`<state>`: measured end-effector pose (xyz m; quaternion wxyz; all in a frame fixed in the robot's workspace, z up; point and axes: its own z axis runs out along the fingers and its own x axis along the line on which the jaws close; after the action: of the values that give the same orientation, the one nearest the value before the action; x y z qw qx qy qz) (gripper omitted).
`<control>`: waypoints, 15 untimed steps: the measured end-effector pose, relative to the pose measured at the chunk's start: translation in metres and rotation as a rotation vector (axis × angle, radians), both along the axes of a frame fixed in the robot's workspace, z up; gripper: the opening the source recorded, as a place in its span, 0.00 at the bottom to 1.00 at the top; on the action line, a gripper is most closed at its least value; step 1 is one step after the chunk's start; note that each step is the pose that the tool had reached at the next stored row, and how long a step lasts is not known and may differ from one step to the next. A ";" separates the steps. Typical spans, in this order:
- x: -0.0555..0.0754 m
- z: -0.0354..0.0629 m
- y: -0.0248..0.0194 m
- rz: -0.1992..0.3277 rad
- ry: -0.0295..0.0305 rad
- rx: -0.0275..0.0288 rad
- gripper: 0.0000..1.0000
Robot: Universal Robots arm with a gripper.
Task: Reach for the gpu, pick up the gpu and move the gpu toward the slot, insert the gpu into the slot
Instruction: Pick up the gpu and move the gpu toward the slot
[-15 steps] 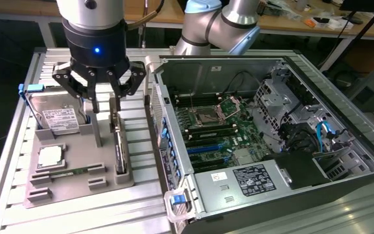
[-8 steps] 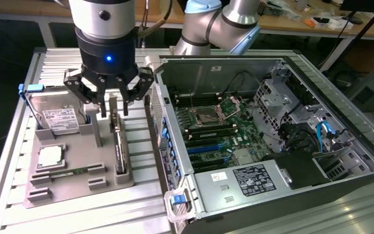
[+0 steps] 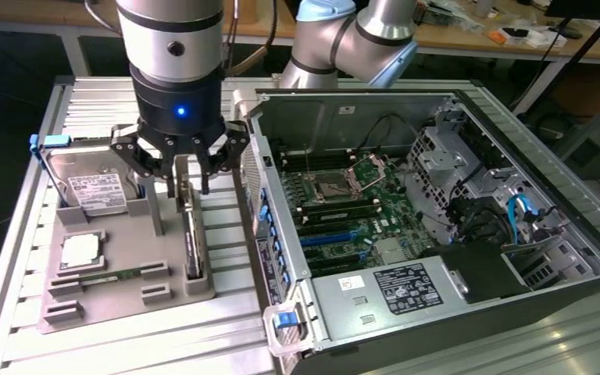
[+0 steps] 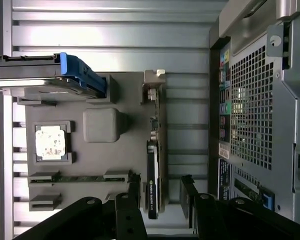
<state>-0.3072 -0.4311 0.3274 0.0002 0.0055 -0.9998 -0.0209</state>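
Observation:
The gpu [image 3: 191,244] stands on edge in a groove of the grey holder tray [image 3: 123,301], with its silver bracket end toward the far side. My gripper [image 3: 191,191] hangs just above its far end, open, with nothing held. In the wrist view the gpu [image 4: 154,175] is a thin dark and grey strip. The black fingers [image 4: 135,195] straddle it with a gap on each side. The slot [image 3: 333,233] is a blue connector on the motherboard inside the open computer case [image 3: 467,141], to the exterior view's right of the tray.
On the same tray lie a silver hard drive [image 3: 97,187] with a blue clip, a square processor [image 3: 81,250] and a slim memory stick [image 3: 107,275]. The case wall [image 4: 250,100] stands close beside the tray. Cables and a drive cage crowd the case's right half.

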 end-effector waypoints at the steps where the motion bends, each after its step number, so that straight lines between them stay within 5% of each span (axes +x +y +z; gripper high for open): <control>1: 0.000 -0.0020 -0.0003 0.000 0.0000 0.0000 0.45; 15: 0.000 -0.0278 -0.0072 0.000 0.0001 -0.0001 0.45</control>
<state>-0.3072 -0.4383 0.2995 0.0002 0.0055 -0.9998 -0.0208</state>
